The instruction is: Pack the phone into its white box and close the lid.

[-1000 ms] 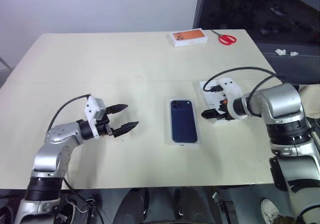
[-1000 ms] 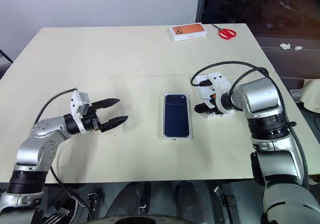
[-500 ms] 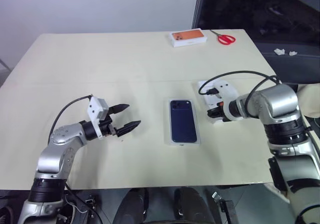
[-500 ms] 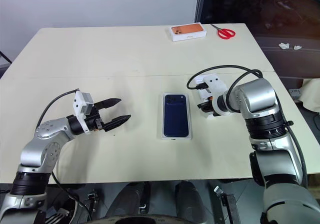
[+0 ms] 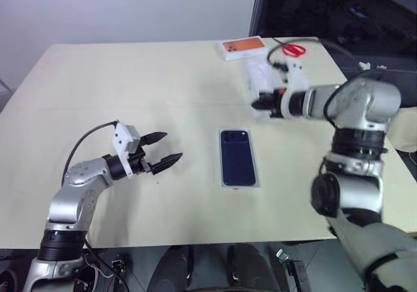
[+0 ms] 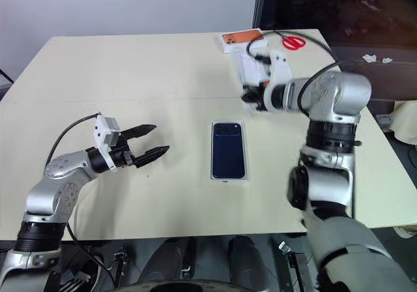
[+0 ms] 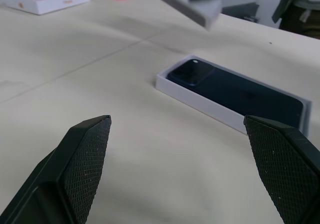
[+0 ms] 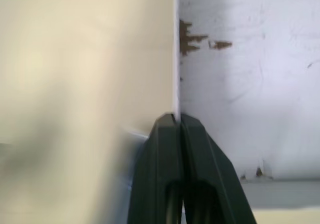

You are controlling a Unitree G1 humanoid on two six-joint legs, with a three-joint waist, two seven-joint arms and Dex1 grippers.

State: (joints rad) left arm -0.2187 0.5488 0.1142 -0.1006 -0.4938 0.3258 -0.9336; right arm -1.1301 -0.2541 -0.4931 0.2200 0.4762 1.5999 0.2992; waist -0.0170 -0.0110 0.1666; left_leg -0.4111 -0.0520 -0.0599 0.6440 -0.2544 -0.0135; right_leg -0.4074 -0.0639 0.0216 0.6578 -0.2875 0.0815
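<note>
phone (image 5: 238, 157) seated in white box (image 7: 197, 100) | right gripper (image 8: 179, 123) now pinched shut on lid (image 5: 258, 83) wall, lifted off table since a second ago | left gripper (image 5: 161, 150) wide open, empty | next: capping

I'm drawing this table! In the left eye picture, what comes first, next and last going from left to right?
Left claw → phone lying in the white box → right claw pinching the lid → red scissors.
</note>
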